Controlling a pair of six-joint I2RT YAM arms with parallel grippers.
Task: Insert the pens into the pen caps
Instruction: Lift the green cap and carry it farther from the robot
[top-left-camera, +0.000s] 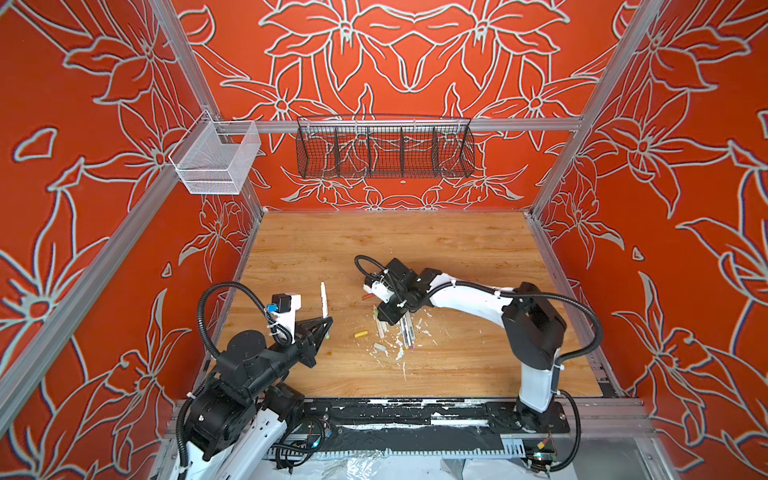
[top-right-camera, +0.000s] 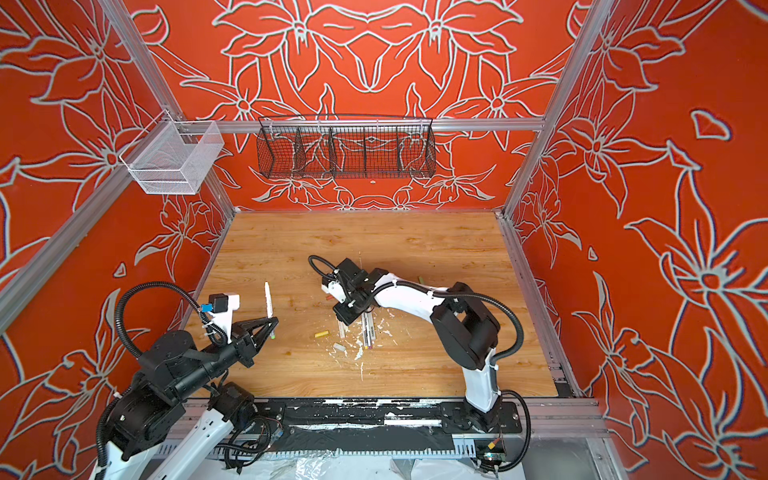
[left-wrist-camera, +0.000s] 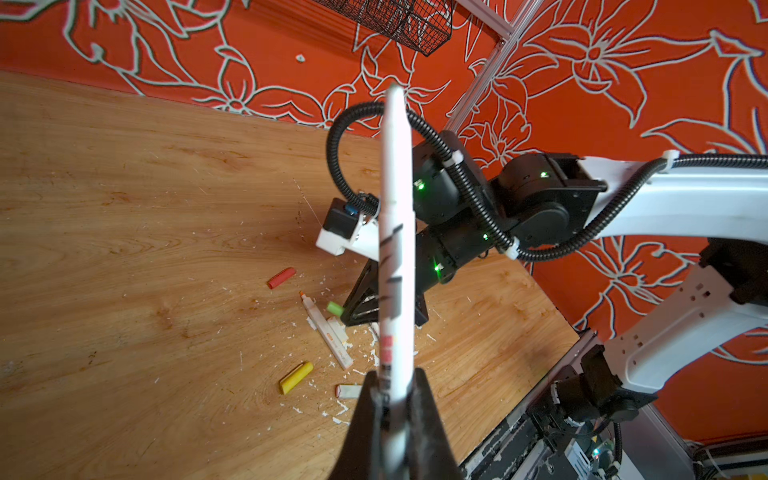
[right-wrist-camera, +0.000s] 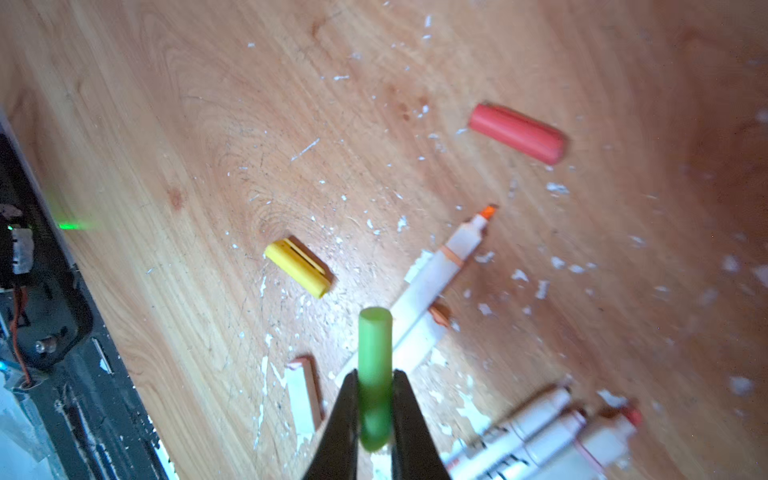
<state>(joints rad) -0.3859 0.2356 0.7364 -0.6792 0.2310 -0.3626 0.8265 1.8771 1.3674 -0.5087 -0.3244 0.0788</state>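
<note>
- Here the left hand (left-wrist-camera: 392, 388) is closed around a white pen (left-wrist-camera: 397, 249), in the lower middle of the frame.
- The right hand (right-wrist-camera: 375, 384) pinches a green cap (right-wrist-camera: 375, 340), its fingers tight on it.

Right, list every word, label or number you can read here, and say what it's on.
No text is legible.
held pen: dark marks and a red block, too blurred to read.
three pens lying together: dark print, blurred, unreadable.
orange-tipped pen: small orange label, too small to read.
</note>
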